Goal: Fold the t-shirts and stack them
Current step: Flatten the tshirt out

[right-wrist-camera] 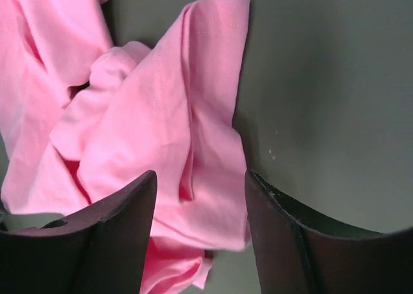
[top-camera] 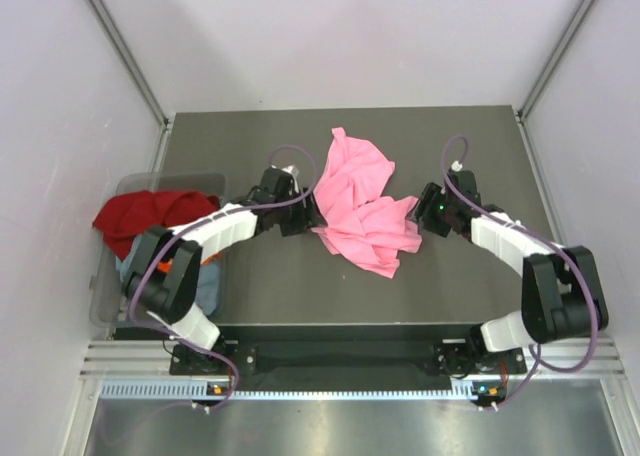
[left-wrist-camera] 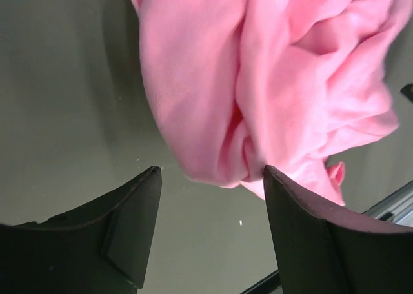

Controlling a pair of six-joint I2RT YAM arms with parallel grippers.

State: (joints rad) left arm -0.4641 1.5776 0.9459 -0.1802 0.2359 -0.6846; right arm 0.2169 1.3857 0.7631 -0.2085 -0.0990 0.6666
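A bright pink t-shirt [top-camera: 355, 206] lies crumpled in the middle of the dark table [top-camera: 270, 291]. My left gripper [top-camera: 305, 214] sits at its left edge, low over the table. In the left wrist view this gripper [left-wrist-camera: 211, 173] is open, with the pink t-shirt [left-wrist-camera: 271, 81] bunched just beyond the tips and brushing the right finger [left-wrist-camera: 284, 191]. My right gripper [top-camera: 425, 214] is at the shirt's right edge. Its jaws [right-wrist-camera: 200, 175] stand apart, and a flat fold of the pink t-shirt [right-wrist-camera: 161, 126] lies between them. A dark red t-shirt [top-camera: 150, 214] hangs over the bin.
A clear plastic bin [top-camera: 108, 286] stands on the table's left end, with grey-blue cloth [top-camera: 207, 288] inside under the left arm. White walls and metal posts close in the table at the back and sides.
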